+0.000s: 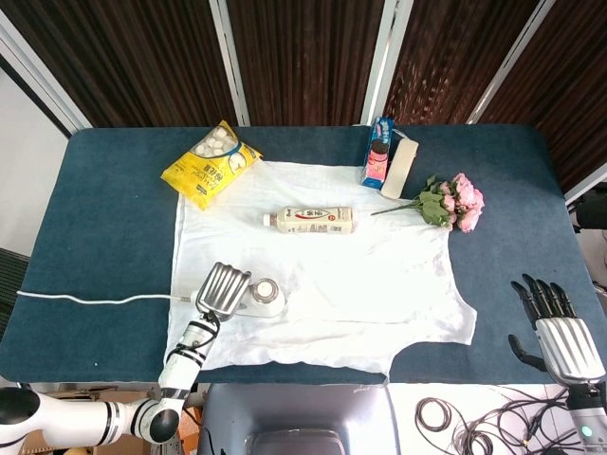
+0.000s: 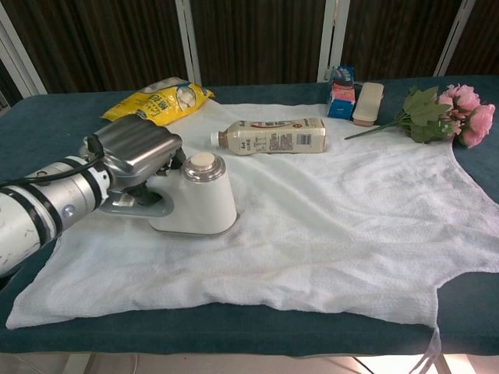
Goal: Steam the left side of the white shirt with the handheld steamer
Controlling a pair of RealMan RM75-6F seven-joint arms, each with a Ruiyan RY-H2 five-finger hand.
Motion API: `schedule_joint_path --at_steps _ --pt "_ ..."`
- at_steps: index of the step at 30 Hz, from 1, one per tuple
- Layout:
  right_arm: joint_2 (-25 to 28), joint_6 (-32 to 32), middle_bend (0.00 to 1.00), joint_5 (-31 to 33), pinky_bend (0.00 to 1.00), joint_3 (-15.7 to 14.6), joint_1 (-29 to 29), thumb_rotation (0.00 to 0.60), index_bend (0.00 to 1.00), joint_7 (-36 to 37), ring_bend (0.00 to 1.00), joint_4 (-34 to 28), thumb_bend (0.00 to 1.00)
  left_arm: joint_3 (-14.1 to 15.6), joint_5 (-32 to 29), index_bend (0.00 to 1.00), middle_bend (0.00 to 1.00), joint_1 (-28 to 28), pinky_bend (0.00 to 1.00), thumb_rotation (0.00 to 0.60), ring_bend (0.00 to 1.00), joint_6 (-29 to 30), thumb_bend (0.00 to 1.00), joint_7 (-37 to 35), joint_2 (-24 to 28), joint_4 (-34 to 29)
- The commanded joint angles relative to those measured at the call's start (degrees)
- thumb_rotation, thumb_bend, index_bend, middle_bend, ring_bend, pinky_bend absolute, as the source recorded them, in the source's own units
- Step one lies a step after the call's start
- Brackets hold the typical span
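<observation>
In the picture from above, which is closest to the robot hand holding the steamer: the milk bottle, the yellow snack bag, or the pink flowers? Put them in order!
Counting from the left robot hand on the steamer:
1. Milk bottle, lying on the shirt, up and to the right.
2. Yellow snack bag, at the shirt's far left corner.
3. Pink flowers, far off on the right side.

White shirt crinkled matt cloth; steamer smooth glossy plastic.

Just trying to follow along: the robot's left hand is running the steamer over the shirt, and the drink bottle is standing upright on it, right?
Not quite. The bottle lies on its side on the shirt, as the chest view shows. The left hand does hold the steamer on the shirt.
</observation>
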Motion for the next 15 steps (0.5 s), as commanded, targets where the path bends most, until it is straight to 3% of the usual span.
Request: schedule_joint_path --at_steps 1,9,15 --pt "-0.09 0.22 0.00 0.02 0.00 0.07 -0.10 0.600 0.00 -0.18 0.00 0.01 0.31 2.22 0.79 0.75 0.94 0.78 1.00 0.600 1.00 1.80 0.56 3.23 -1.30 -1.82" --pt "0.25 0.92 0.00 0.20 0.00 0.26 -0.47 0.600 0.00 0.28 0.00 0.18 0.31 2.31 0.65 0.75 0.94 1.04 1.00 0.600 1.00 1.83 0.56 3.84 -4.22 -0.19" --pt "-0.56 3.87 0.00 2.87 0.00 2.30 -1.64 0.600 0.00 -0.53 0.00 0.53 0.31 -1.13 -1.76 0.75 0.94 -0.36 1.00 0.600 1.00 -0.88 0.56 2.13 -5.57 5.91"
